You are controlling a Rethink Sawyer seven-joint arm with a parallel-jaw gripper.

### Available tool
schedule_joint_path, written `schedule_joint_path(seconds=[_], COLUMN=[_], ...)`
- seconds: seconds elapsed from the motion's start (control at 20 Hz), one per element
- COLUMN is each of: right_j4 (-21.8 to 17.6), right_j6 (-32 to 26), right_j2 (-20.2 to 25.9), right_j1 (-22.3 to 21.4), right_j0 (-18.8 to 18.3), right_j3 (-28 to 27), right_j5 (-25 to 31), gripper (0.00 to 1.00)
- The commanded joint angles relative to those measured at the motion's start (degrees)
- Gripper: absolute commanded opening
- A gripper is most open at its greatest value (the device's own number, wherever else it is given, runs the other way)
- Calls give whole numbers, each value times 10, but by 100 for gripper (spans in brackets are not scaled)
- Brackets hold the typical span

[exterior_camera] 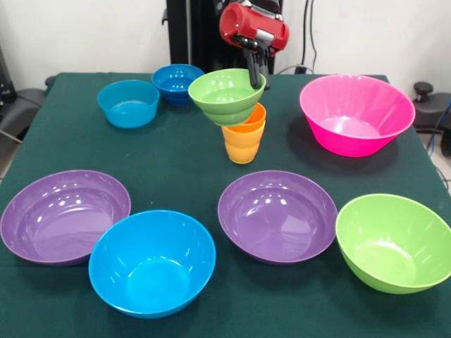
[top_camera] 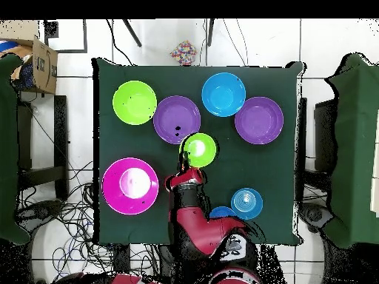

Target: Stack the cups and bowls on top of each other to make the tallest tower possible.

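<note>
The red and black arm (exterior_camera: 254,27) comes down over the far middle of the bench (exterior_camera: 176,155), its wrist tilted so the dark pincer (exterior_camera: 256,72) points down onto the right rim of the small green bowl (exterior_camera: 227,95). One finger sits inside that rim and the pincer is closed on it, holding the bowl tilted, its mouth tipped toward the camera. The bowl rests on, or hangs just above, two nested cups: the orange cup (exterior_camera: 248,120) sits inside the yellow-orange cup (exterior_camera: 242,149), which stands upright on the bench. Whether the bowl bears its weight on the cups cannot be told.

In the overhead view the arm (top_camera: 194,222) reaches from its base toward the bench's centre, and the green bowl (top_camera: 199,149) hides the cups beneath it.

The bench is covered in dark green cloth. Behind the stack stand a light blue bowl (exterior_camera: 128,103) and, just beside it, a dark blue bowl (exterior_camera: 176,82). The large pink bowl (exterior_camera: 356,113) sits well apart at the other side. Along the near side lie a purple bowl (exterior_camera: 65,215), a large blue bowl (exterior_camera: 152,262), a second purple bowl (exterior_camera: 277,215) and a large green bowl (exterior_camera: 393,241). The floor around is pale tile strewn with cables, and a cardboard box (top_camera: 41,59) sits off one corner.
</note>
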Motion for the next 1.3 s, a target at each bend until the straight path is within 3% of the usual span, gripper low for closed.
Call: schedule_joint_path(seconds=[0.05,1.3], right_j4=[34,76], right_j6=[99,102], right_j2=[26,3], right_j1=[23,74], right_j0=[15,35], right_j3=[26,51], right_j5=[-8,-77], gripper=[0,0])
